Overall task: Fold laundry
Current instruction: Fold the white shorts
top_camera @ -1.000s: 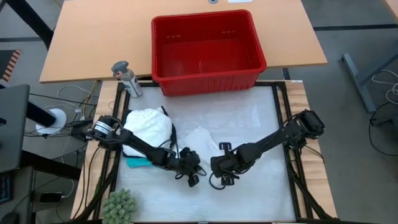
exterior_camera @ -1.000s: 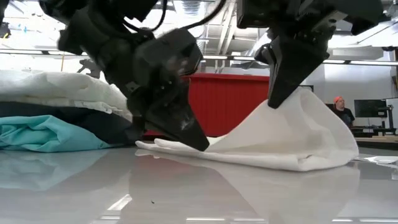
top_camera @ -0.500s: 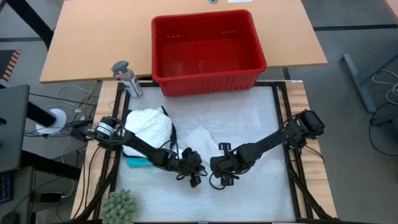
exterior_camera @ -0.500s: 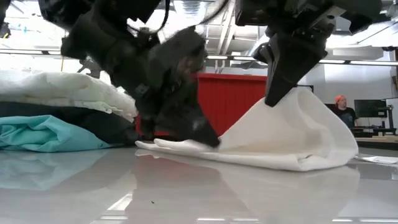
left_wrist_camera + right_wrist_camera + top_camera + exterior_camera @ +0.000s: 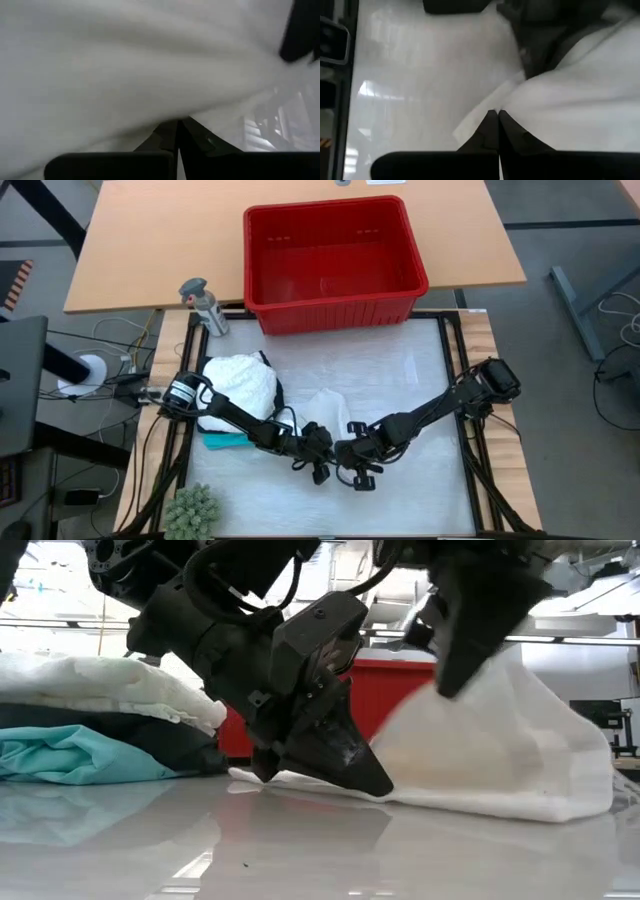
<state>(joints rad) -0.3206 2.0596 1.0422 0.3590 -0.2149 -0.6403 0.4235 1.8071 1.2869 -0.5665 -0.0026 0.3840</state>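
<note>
A white cloth [image 5: 325, 408] lies mid-table between both grippers; in the low view the cloth [image 5: 500, 760] stands up like a tent. My left gripper [image 5: 318, 452] [image 5: 370, 780] is low at the cloth's left end, shut on it. My right gripper [image 5: 350, 455] [image 5: 455, 680] is higher, shut on the cloth's raised part. At the table's left a pile [image 5: 240, 385] rests on the table: white cloth on top [image 5: 100, 685], black under it, teal at the bottom [image 5: 80, 755]. My left gripper pinches the white cloth's bottom edge [image 5: 395, 795] between its two fingers, slanting down from the table's left. That edge lies on the table. In the left wrist view the cloth [image 5: 125, 65] fills the picture above the shut fingertips. My right gripper pinches a raised part of the white cloth [image 5: 490, 670] from above, pointing down; an edge strip [image 5: 480, 112] shows beside its fingertips. That part is lifted clear and the cloth drapes down from it, its lower fold [image 5: 560, 805] on the table.
A red plastic basket [image 5: 335, 300] stands at the far edge. A grey bottle [image 5: 205, 305] stands at the far left corner and a green fuzzy plant [image 5: 192, 512] at the near left corner. Bare table surface [image 5: 420, 380] lies to the right.
Both grippers, shut on the white cloth throughout, have moved closer together and a little toward the near edge. The left gripper has slid toward the table's right along the surface. The cloth has bunched narrower and its raised part has come nearer.
</note>
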